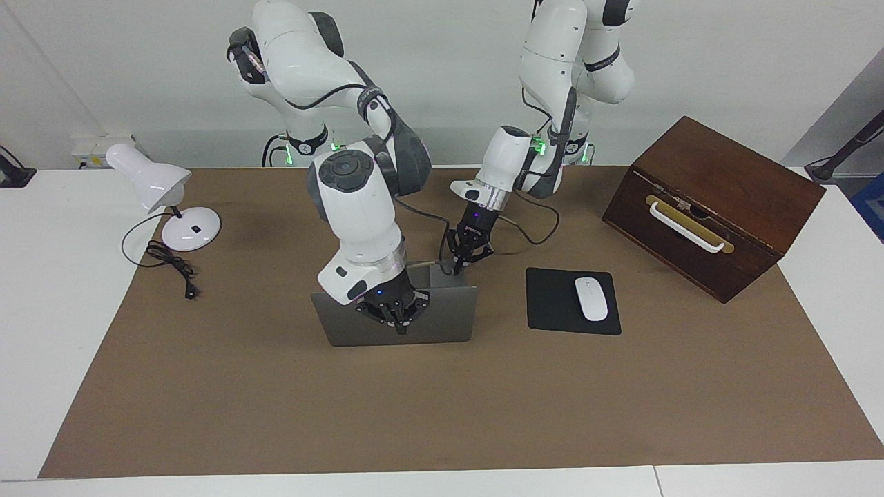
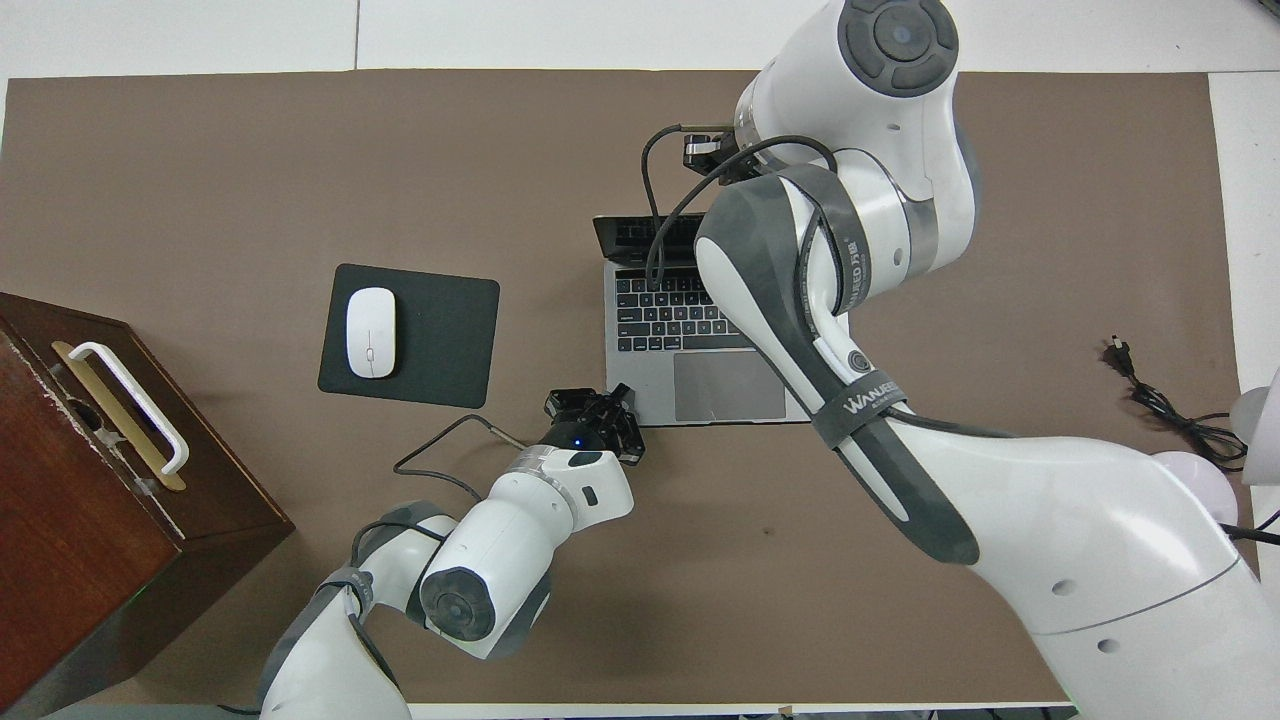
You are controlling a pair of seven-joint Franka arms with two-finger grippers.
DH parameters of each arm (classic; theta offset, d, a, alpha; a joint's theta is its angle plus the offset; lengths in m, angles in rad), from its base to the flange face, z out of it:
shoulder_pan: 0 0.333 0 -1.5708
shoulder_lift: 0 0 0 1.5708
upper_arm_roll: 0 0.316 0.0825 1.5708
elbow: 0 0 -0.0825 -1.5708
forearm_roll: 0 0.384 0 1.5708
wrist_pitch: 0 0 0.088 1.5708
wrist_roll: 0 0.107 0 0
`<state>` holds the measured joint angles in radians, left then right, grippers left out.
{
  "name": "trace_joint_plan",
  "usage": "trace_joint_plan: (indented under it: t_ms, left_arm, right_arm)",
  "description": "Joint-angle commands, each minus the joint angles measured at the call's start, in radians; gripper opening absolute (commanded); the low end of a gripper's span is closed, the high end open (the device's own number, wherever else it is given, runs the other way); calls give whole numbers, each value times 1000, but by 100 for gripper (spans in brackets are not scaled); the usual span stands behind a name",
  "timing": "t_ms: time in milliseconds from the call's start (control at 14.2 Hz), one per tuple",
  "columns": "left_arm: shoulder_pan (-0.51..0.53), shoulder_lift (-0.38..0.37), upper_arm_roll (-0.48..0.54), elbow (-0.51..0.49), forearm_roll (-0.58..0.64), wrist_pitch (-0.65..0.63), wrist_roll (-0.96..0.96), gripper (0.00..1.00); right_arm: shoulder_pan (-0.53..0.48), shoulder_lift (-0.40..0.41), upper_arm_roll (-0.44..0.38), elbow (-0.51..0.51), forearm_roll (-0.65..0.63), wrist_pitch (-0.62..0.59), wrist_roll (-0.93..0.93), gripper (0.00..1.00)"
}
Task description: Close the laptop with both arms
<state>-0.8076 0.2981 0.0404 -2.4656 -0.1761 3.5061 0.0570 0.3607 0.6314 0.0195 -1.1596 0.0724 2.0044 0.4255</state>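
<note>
The thin silver-grey laptop (image 1: pixel 442 314) stands open mid-surface on the brown mat (image 1: pixel 442 414), dark keys and smooth trackpad exposed. The right gripper (image 1: pixel 395 314) is at the lid's upper edge; its fingers are closed. The left gripper (image 2: pixel 600 412) sits at the base's corner nearest the robots; its fingers are closed too. A matte black mousepad (image 2: pixel 440 330) carrying a glossy white mouse (image 2: pixel 371 332) lies beside the laptop.

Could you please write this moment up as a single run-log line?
laptop: open, lid upright | right gripper: at lid's back | left gripper: at base corner nearest robots | lid not yet lowered
</note>
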Motion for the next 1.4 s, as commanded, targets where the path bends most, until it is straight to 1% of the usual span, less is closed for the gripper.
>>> trace_joint_plan:
  t_ms: [0,70,211,562,913,1124,1335]
  left_arm:
    - [-18,10,13,-64,10,-9,6,0]
    - [-19,10,13,-67,10,-9,6,0]
    - [-19,10,13,-69,10,-9,6,0]
    - [-19,10,13,-76,10,-9,7,0]
    - [-19,12,13,-82,10,-9,7,0]
    - [-19,13,13,-82,10,-9,7,0]
    - [-21,13,13,-82,10,-9,9,0]
  right_arm:
    - [-8,-56,8,-90,41,2,16,0]
    - [-8,-67,7,-107,58,1,15,0]
    - [-8,-96,7,-175,116,11,15,0]
    - [0,-167,8,-356,151,54,1,0]
    - [6,-159,7,-426,228,69,2,0]
    - [7,-157,8,-471,228,111,2,0]
    - [12,-156,8,-494,230,134,-1,0]
